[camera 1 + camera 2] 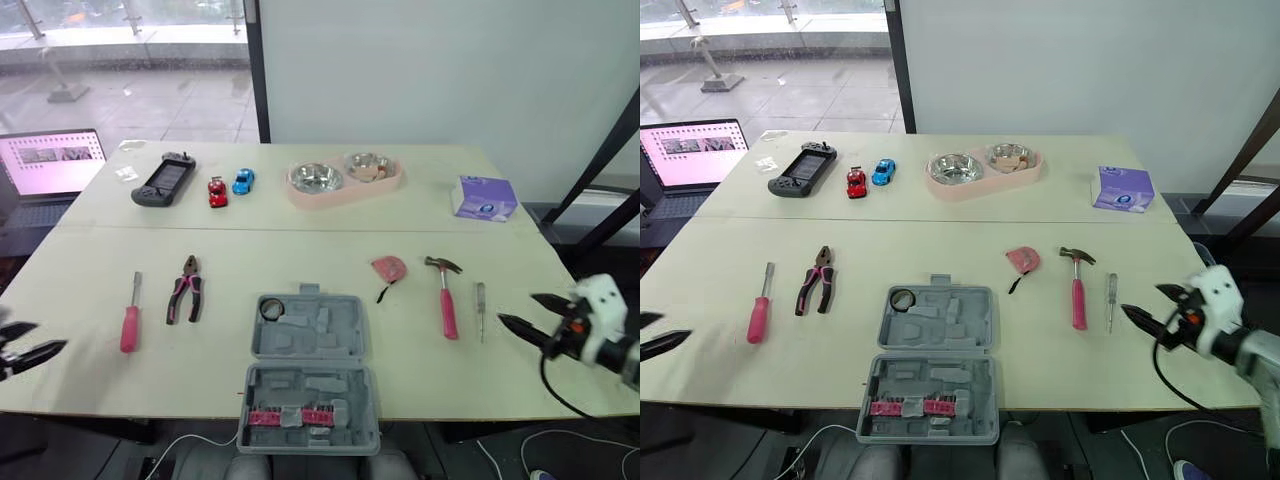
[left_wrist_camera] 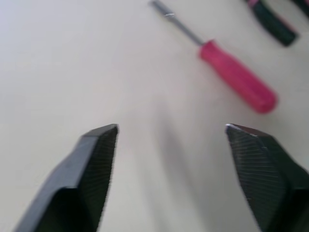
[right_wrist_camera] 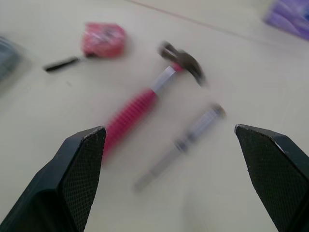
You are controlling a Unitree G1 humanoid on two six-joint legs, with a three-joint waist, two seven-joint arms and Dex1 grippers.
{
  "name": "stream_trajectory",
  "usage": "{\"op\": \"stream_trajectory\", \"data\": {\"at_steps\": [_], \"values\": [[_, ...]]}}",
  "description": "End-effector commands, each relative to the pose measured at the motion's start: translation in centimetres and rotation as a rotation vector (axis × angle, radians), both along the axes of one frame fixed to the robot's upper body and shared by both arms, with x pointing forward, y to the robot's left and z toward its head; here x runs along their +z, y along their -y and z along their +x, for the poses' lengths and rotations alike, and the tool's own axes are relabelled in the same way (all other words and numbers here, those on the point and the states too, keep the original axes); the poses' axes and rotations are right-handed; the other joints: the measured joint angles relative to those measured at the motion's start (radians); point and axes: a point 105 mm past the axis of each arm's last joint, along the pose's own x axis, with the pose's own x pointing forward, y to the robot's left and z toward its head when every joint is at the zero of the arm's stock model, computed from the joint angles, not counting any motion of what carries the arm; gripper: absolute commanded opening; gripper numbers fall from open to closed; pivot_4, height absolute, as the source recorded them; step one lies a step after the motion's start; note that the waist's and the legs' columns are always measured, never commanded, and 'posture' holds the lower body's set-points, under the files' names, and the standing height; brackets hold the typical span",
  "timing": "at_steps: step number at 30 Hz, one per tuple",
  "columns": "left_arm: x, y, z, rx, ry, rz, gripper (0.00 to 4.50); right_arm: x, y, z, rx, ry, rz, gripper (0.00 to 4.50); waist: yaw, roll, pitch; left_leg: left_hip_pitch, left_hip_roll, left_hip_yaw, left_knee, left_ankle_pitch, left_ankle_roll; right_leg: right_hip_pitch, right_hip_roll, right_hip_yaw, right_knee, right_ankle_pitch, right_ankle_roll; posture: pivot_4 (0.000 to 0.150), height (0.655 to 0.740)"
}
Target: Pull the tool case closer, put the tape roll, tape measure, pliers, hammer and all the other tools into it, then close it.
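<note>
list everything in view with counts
tool case: 1, grey, open, front centre
tape roll: 1, black, in case's far-left corner
tape measure: 1, pink, right of case
hammer: 1, pink handle, beside tape measure
thin screwdriver: 1, clear, beside hammer
pliers: 1, pink-black, left of case
screwdriver: 1, pink handle, left of pliers
game console: 1, grey, far left
toy cars: 2, red, blue, beside console
double bowl: 1, pink, far centre
box: 1, purple, far right
laptop: 1, dark, beyond left edge
left gripper: 1, black, open, near screwdriver
right gripper: 1, black, open, near hammer
</note>
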Motion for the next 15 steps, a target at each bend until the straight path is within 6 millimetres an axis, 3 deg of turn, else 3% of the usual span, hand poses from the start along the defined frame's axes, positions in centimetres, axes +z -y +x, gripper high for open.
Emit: {"op": "stream_trajectory", "data": {"at_steps": [1, 7, 15], "values": [[1.2, -1.9, -2.0, 0.09, 0.09, 0.016, 4.45, 0.8, 2.9, -1.5, -0.047, 0.034, -0.028, 4.5, -0.009, 0.0, 0.0, 0.0, 0.0, 0.001, 0.0, 0.0, 0.0, 0.0, -0.002, 0.0, -0.001, 0.0, 0.0, 0.15, 0.7387], [-0.2, -1.8, -3.1, 0.115, 0.1, -0.004, 4.45, 0.2, 3.8, -1.7, -0.064, 0.041, -0.023, 4.5, -0.031, 0.0, 0.0, 0.0, 0.0, 0.003, 0.0, -0.001, -0.002, 0.001, -0.002, 0.0, -0.002, 0.001, -0.002, 0.15, 0.7387], [-1.2, -0.7, -3.1, 0.104, 0.11, -0.027, 4.45, 0.1, 3.0, -1.2, -0.053, 0.05, -0.016, 4.5, -0.037, 0.0, 0.0, 0.001, 0.0, 0.003, 0.0, -0.001, -0.002, 0.001, -0.002, 0.0, -0.002, 0.002, -0.002, 0.15, 0.7387]]}}
